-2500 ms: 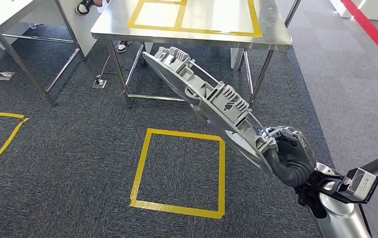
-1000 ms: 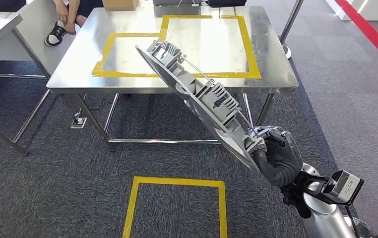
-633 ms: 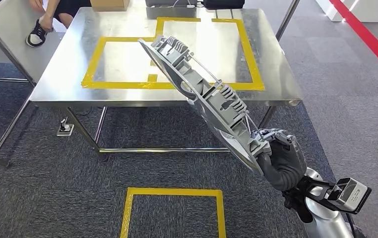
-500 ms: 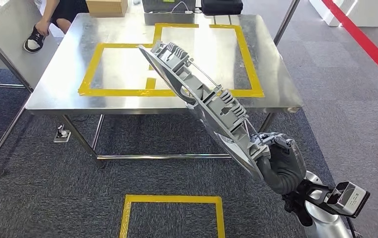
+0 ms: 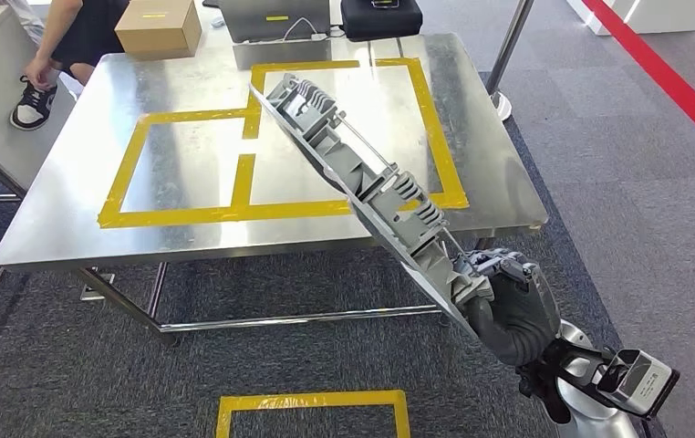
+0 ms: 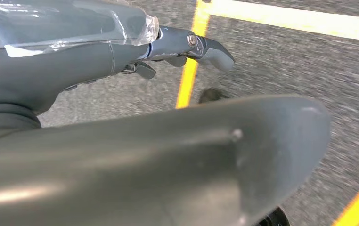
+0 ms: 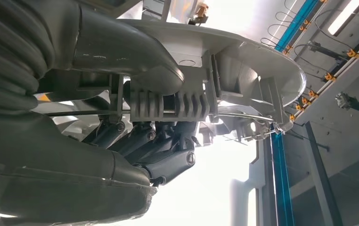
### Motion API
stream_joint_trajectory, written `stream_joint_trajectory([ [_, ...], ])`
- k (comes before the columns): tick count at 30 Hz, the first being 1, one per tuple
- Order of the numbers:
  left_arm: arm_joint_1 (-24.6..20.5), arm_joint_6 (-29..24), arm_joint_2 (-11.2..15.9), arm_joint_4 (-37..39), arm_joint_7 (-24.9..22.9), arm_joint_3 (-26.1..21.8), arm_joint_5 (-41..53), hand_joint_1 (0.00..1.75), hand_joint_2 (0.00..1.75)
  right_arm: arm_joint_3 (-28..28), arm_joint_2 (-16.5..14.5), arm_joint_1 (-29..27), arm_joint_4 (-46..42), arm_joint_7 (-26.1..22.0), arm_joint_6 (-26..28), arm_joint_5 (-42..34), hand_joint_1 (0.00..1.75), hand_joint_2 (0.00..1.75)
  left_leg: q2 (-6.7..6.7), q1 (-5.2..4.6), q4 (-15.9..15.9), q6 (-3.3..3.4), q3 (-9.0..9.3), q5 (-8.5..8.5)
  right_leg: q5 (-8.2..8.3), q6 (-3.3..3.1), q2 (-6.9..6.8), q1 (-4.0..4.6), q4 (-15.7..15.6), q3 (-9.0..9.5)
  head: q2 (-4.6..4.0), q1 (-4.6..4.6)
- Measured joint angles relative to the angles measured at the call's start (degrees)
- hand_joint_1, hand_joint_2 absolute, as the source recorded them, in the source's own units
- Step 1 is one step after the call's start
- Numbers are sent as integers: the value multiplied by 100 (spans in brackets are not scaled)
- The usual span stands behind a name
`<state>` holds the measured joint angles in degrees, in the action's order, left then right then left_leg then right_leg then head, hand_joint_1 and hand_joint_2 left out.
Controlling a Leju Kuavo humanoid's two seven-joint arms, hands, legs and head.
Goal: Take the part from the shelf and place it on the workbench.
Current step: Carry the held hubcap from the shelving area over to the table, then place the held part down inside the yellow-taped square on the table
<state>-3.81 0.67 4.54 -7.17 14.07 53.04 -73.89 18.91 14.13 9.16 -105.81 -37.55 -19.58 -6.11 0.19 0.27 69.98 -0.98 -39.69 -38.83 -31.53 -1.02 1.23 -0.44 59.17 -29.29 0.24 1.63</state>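
A long grey ribbed plastic part [image 5: 362,182] slants up from lower right toward the steel workbench [image 5: 61,214], its far end above the yellow-taped rectangles on the top. My right hand [image 5: 508,306] grips the part's near end, off the bench's front right corner. The right wrist view shows the part [image 7: 243,70] close up, with the thumb [image 7: 121,52] on one side and darker fingers [image 7: 154,150] on the other. My left hand [image 6: 187,47] hangs over grey carpet, fingers apart, holding nothing.
A cardboard box [image 5: 157,26], a laptop [image 5: 271,18] and a black case [image 5: 380,16] stand at the bench's far edge. A person [image 5: 52,46] sits at the far left. Yellow tape [image 5: 312,401] marks a square on the carpet before the bench. A red floor stripe [image 5: 681,73] runs at right.
The camera has moved toward the workbench, which now sits lower and larger in view. My right hand still holds the part, whose far end now reaches farther over the bench top.
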Motion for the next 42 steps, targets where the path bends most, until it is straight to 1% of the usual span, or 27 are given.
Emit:
stream_joint_trajectory([
  [3,19,1,6,17,0,20,-4,0,0,-11,-21,-52,-34,-2,-2,26,175,175,-39,-31,-793,86,54,1029,-252,63,29,10,-14,251,-1,-11],
  [4,27,1,7,23,-1,25,-6,0,0,-20,-26,-64,-46,-3,-3,31,175,175,-51,-45,-889,126,80,1228,-299,98,43,10,-31,304,-1,-14],
  [6,31,1,7,27,-1,30,-7,0,0,-37,-34,-79,-85,-5,-4,38,175,175,-52,-53,-953,204,180,1223,-290,180,61,10,-34,360,0,-14],
  [8,30,1,9,26,6,29,-7,0,0,-52,-36,-86,-119,-4,-7,41,175,175,-48,-23,-1058,283,354,1163,-192,233,24,9,286,234,-1,-27],
  [10,28,-1,13,26,22,30,-8,0,0,-80,-36,-84,-132,-3,-15,40,175,175,-50,4,-1151,334,540,1071,-249,279,-27,-2,962,-185,-1,-47],
  [12,29,-2,8,27,37,32,-8,0,0,-116,-36,-82,-141,-8,-23,37,175,175,-55,14,-1179,341,694,944,-571,339,-45,-17,1517,-686,0,-52],
  [13,30,-2,4,27,40,34,-7,0,0,-131,-35,-87,-146,-10,-26,37,175,175,-60,20,-1181,334,782,870,-708,361,-49,-21,1597,-855,0,-53],
  [14,31,-2,2,27,42,36,-7,0,0,-141,-35,-94,-154,-13,-28,37,175,175,-67,27,-1181,322,884,791,-739,373,-54,-26,1518,-950,0,-55],
  [15,31,-2,-1,27,43,37,-7,0,0,-150,-34,-104,-159,-13,-31,37,175,175,-73,35,-1181,306,994,709,-622,376,-61,-34,1288,-970,0,-55],
  [17,36,-2,1,33,44,39,-7,0,0,-167,-31,-134,-165,-15,-34,38,175,175,-77,40,-1173,254,1204,532,24,363,-121,-49,616,-935,0,-63],
  [19,45,-2,5,44,46,42,-7,0,0,-180,-31,-166,-169,-19,-36,40,175,175,-69,28,-1199,172,1306,393,492,290,-188,-35,240,-899,0,-70],
  [20,48,-3,6,49,47,45,-7,0,0,-189,-31,-180,-180,-22,-36,42,175,175,-61,22,-1205,129,1356,367,529,235,-195,-22,209,-890,0,-73],
  [22,43,-1,2,48,53,58,-5,0,0,-215,-27,-200,-224,-35,-32,51,175,175,-43,29,-1187,60,1397,376,478,128,-161,-21,167,-781,0,-68],
  [23,33,1,-2,48,58,68,-3,0,0,-231,-25,-218,-249,-47,-26,62,175,175,-37,31,-1033,41,1355,401,447,86,-147,-31,127,-706,0,-66],
  [24,21,4,-5,47,62,78,-1,0,0,-244,-22,-240,-270,-61,-17,73,175,175,-35,34,-789,27,1215,397,414,52,-140,-41,92,-624,0,-59],
  [25,11,5,-8,46,65,85,1,0,0,-256,-21,-265,-287,-77,-4,83,175,175,-34,36,-450,13,987,353,373,27,-134,-48,61,-552,0,-55],
  [27,13,7,-10,46,67,91,-14,0,0,-278,-15,-324,-320,-121,13,111,175,175,-35,34,199,-18,447,112,266,0,-115,-45,36,-419,0,-49],
  [28,20,8,-10,46,69,92,-28,0,0,-287,-10,-370,-337,-144,16,131,175,175,-36,33,350,-24,235,3,199,-3,-102,-42,33,-341,0,-47],
  [29,28,8,-11,46,71,93,-46,0,0,-296,-5,-422,-354,-166,17,156,175,175,-36,30,341,-20,98,-20,128,-3,-89,-38,32,-250,0,-48],
  [30,36,9,-13,46,73,93,-68,0,0,-300,-1,-477,-373,-180,21,188,175,175,-37,23,143,5,51,113,53,0,-78,-29,30,-147,0,-46],
  [33,75,3,-7,54,77,93,-113,0,0,-305,8,-619,-429,-193,66,296,175,175,-76,-37,-744,149,120,976,-146,38,-50,-3,24,108,0,-50],
  [34,91,-1,-5,56,86,93,-121,0,0,-311,15,-663,-447,-189,105,350,175,175,-96,-58,-876,182,141,1163,-200,69,-36,3,20,147,0,-52],
  [35,104,-4,-2,59,104,93,-135,0,0,-323,24,-710,-471,-172,166,423,175,175,-116,-76,-921,200,154,1249,-245,104,-21,5,7,172,0,-56],
  [38,105,-8,-5,56,166,93,-203,0,0,-382,106,-834,-578,1,441,699,175,175,-119,-51,-1002,234,250,1223,-357,198,-21,4,-21,224,0,-58],
  [39,101,-8,-7,55,179,93,-225,0,0,-403,160,-863,-600,105,554,803,175,175,-113,-31,-1049,257,295,1214,-430,230,-33,3,96,175,0,-61],
  [40,99,-7,-10,53,193,93,-249,0,0,-422,221,-885,-607,239,679,916,175,175,-105,-13,-1083,279,338,1199,-547,264,-45,-1,350,40,0,-67],
  [42,99,-3,-23,53,231,93,-281,0,0,-465,356,-910,-580,576,954,1149,175,175,-94,-11,-1096,313,391,1144,-807,330,-56,-15,1128,-449,0,-70],
])
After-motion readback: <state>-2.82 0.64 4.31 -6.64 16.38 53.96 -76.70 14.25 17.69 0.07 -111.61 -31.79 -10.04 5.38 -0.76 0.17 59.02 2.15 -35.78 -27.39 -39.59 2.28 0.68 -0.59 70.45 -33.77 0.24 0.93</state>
